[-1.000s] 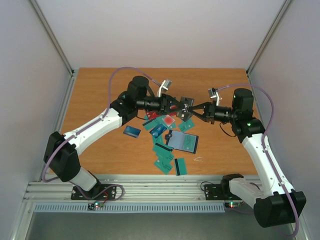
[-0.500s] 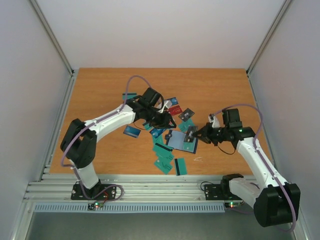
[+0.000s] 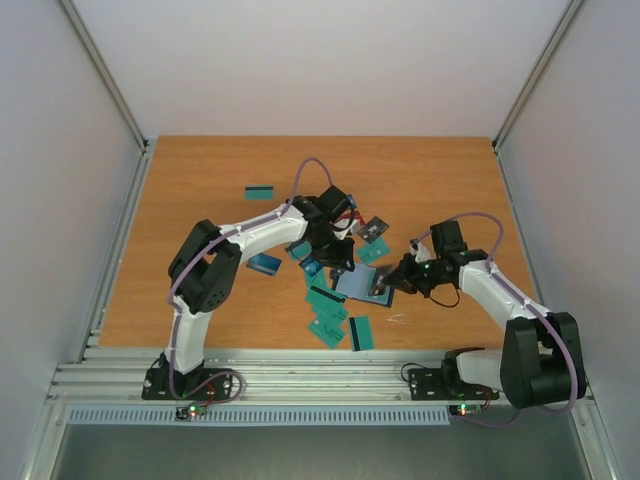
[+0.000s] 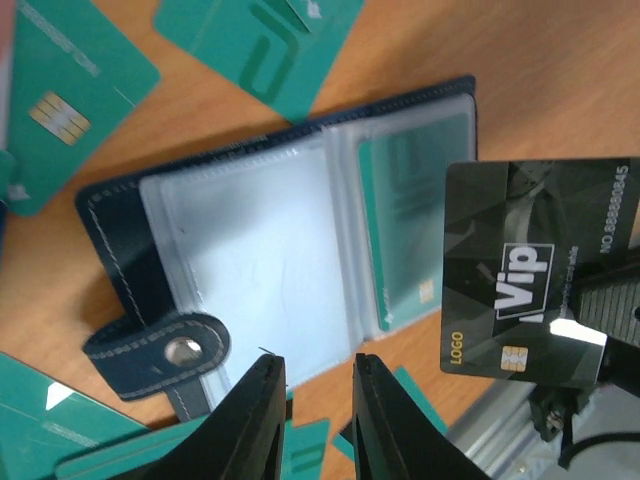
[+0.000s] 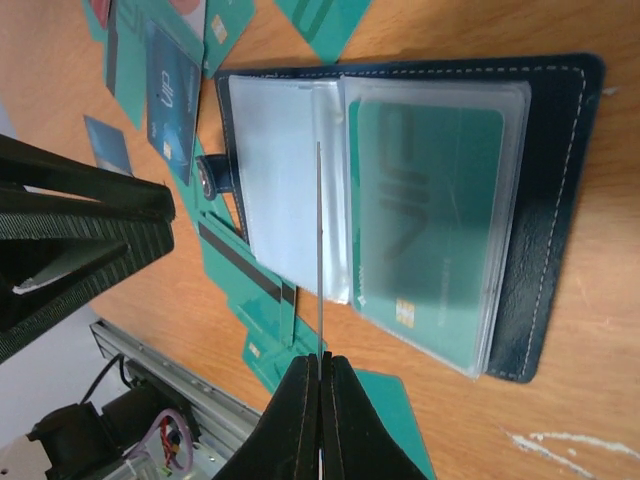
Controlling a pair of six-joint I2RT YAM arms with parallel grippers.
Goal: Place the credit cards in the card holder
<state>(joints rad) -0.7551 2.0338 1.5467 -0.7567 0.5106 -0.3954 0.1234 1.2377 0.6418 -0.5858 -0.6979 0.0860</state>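
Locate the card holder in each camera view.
Top external: card holder just right of centre, lying open.
Left wrist: card holder fills the centre, open.
Right wrist: card holder upper right, open.
Shared landmark: green card sleeved inside, plain in both wrist views.

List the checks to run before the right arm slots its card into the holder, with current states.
1. The right gripper pinches the dark grey VIP card: ok.
2. The card holder lies open, sleeves up: ok.
3. The clear sleeve by the clasp tab looks empty: ok.
4. Other sleeve free: not ok, a teal card fills it.
5. Card edge lined up with sleeve mouth: cannot tell.
6. The left gripper, open and empty, bracing the holder: cannot tell.
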